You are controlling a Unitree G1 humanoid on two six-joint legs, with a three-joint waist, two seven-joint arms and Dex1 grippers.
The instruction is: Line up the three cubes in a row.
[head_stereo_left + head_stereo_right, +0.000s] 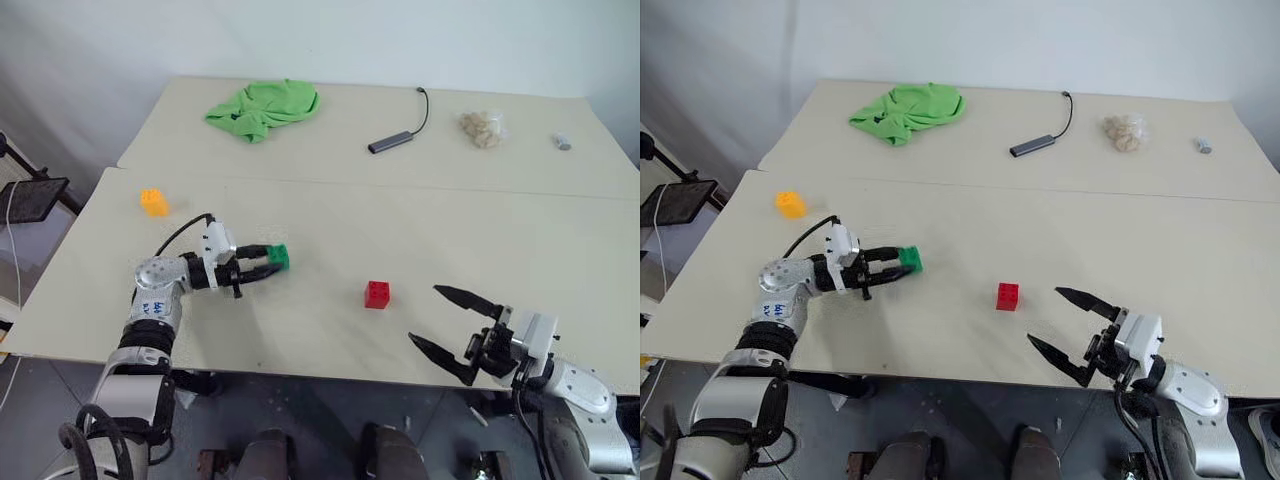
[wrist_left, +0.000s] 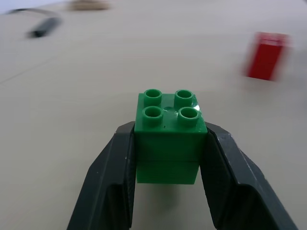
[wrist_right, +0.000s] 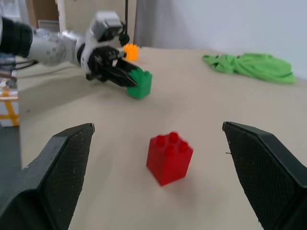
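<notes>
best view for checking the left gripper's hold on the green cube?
Left wrist view: green cube sits between both fingers, studs up. Eye views show it small at the left gripper; right wrist view shows it side-on.

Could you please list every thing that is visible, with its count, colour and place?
green cube: 1, green, near table, between the left gripper's fingers
red cube: 1, red, near table, middle, ahead of the right gripper
orange cube: 1, orange-yellow, near table, far left
cloth: 1, green, far table, left, crumpled
adapter: 1, grey with black cable, far table, middle
bag: 1, clear with beige pieces, far table, right
small object: 1, grey, far table, far right
tables: 2, beige, edge to edge
left gripper: 1, black, shut on green cube
right gripper: 1, black, open, near front edge
</notes>
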